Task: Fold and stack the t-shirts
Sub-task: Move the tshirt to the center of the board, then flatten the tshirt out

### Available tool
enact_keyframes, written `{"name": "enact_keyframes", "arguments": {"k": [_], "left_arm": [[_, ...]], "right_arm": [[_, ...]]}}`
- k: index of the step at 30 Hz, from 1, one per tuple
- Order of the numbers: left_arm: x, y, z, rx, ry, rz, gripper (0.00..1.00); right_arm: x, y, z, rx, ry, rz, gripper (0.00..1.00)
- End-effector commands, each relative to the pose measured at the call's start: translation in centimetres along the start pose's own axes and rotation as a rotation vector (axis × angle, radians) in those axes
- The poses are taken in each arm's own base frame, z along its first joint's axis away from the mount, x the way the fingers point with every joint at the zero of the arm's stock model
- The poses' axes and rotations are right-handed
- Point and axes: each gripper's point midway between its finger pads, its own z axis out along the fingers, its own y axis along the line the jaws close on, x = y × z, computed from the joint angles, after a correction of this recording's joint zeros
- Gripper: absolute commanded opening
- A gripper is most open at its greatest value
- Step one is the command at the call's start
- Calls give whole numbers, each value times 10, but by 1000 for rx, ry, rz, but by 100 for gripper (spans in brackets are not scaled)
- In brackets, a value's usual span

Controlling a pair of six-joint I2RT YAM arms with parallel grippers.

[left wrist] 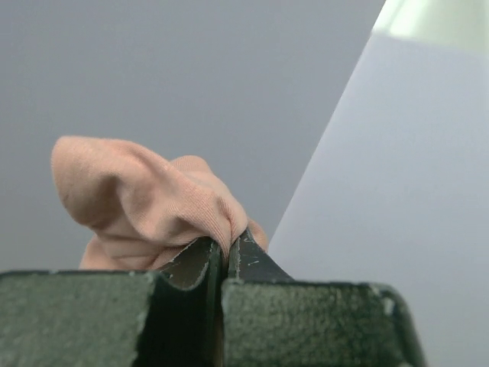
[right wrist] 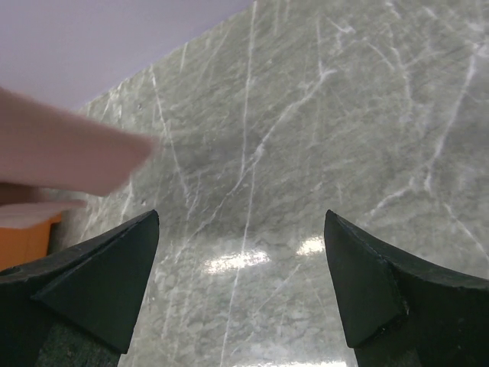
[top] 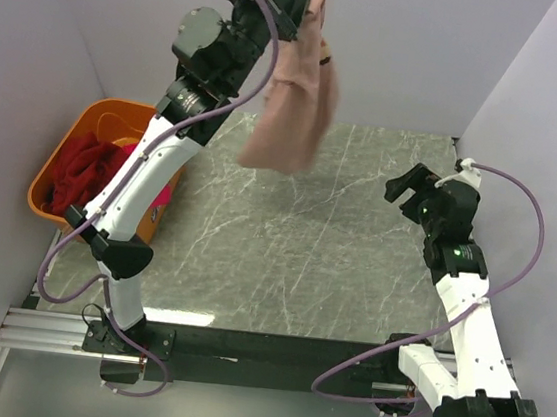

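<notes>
Up high, the left end effector (top: 299,8) is pinched tight on the dusty pink t-shirt (top: 295,110). In the left wrist view its two fingers (left wrist: 191,267) press together with a bunched fold of the pink cloth (left wrist: 137,199) caught between them. The shirt hangs down from that grip in the air, over the far side of the grey marble surface (top: 336,235). It is crumpled and not folded. Its bottom edge looks to be clear of the surface.

The right end effector (top: 407,188) is spread wide and holds nothing. In the right wrist view its two dark fingers (right wrist: 107,267) stand far apart, with only the bare surface (right wrist: 344,115) showing between them. It touches nothing. A blurry bit of the pink shirt (right wrist: 61,153) shows at the left edge of that view.

There are two arms and two end effectors. There is one pink t-shirt in the air. There is one orange tub (top: 119,107), at the left side of the surface. Dark red cloth (top: 87,167) is heaped inside it, and a bit of magenta cloth (top: 167,201) peeks out beside the left arm. How many shirts are in that heap cannot be told.
</notes>
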Motion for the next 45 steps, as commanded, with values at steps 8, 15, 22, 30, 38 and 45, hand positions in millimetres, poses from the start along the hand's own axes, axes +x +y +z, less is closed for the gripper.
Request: {"name": "enact_keyframes", "arguments": {"k": [8, 15, 22, 30, 38, 45], "left_arm": [[-5, 32, 6, -135, -121, -77, 1], [212, 208, -88, -564, 408, -142, 21], [286, 268, -218, -825, 683, -182, 99], [311, 259, -261, -809, 798, -224, 99], [375, 254, -260, -694, 994, -258, 95], [416, 265, -268, -723, 1084, -264, 80]], "right_arm": [[-8, -25, -28, 151, -21, 3, 95], [19, -45, -28, 239, 98, -27, 97], [68, -36, -11, 158, 301, 2, 98], [127, -73, -10, 367, 477, 5, 97], [142, -105, -14, 522, 468, 108, 97], [148, -120, -7, 537, 481, 192, 95]]}}
